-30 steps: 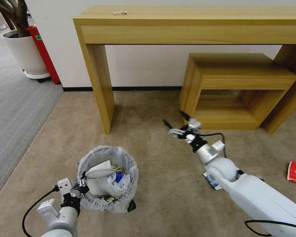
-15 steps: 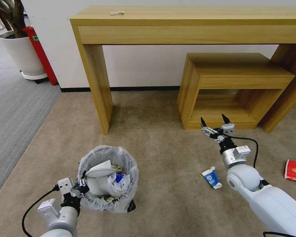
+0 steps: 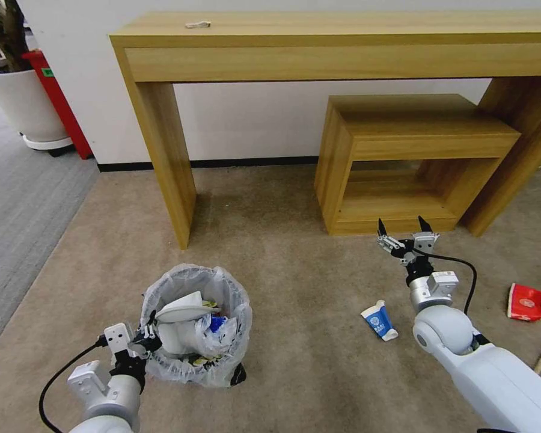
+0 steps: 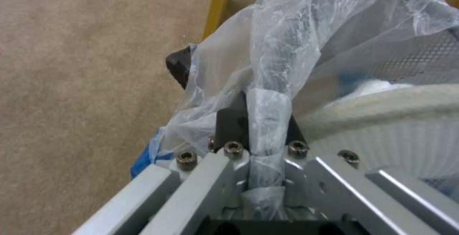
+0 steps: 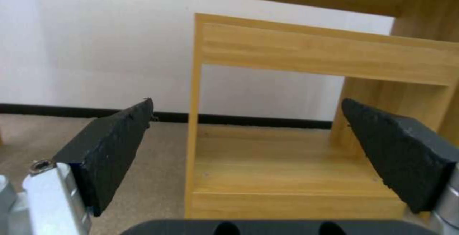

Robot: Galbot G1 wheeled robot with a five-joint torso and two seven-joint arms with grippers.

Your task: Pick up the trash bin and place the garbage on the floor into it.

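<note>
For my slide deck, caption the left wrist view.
Left end effector pinches the trash bin's plastic liner above beige carpet.

We see even, soft indoor light from above, with faint shadows under the bench (image 3: 318, 54) and beneath the small shelf unit (image 3: 415, 150). At the edges, toward 9 and 3 o'clock, straight lines bow. In the left wrist view the plastic liner (image 4: 306, 37) is blurred and slightly glary.
</note>
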